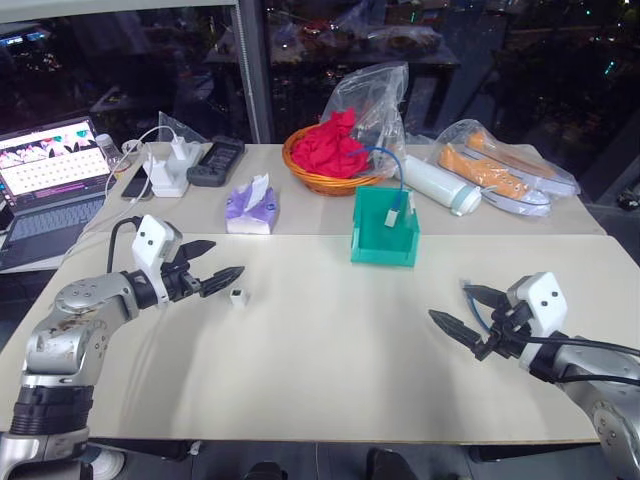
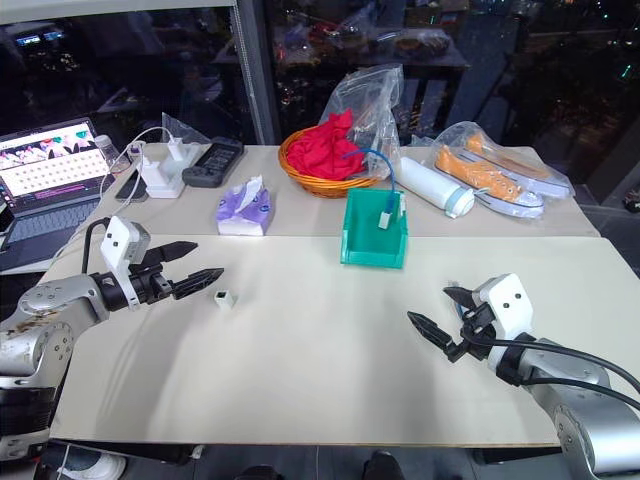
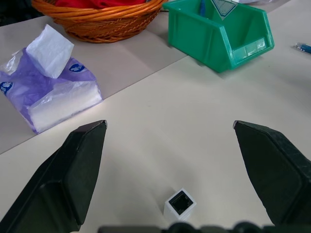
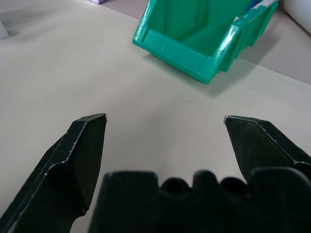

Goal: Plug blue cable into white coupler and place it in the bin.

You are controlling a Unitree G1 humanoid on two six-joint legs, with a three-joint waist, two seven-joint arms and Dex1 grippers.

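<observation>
On a pale tabletop [image 1: 330,370], a tiny white plastic cube coupler [image 1: 238,296] with a dark socket lies just in front of the left claw [image 1: 207,277], whose two black fingers are spread wide and hold nothing. The right claw [image 1: 462,318] is likewise spread wide and empty. Farther back stands a small teal-green open-top plastic bin [image 1: 384,227]. A thin light-blue cable [image 1: 393,176] hangs over its tall wall, one plug end dangling inside; its other end seems to trail toward the orange wicker basket [image 1: 325,180]. Nothing is plugged together yet: joining and binning remain.
</observation>
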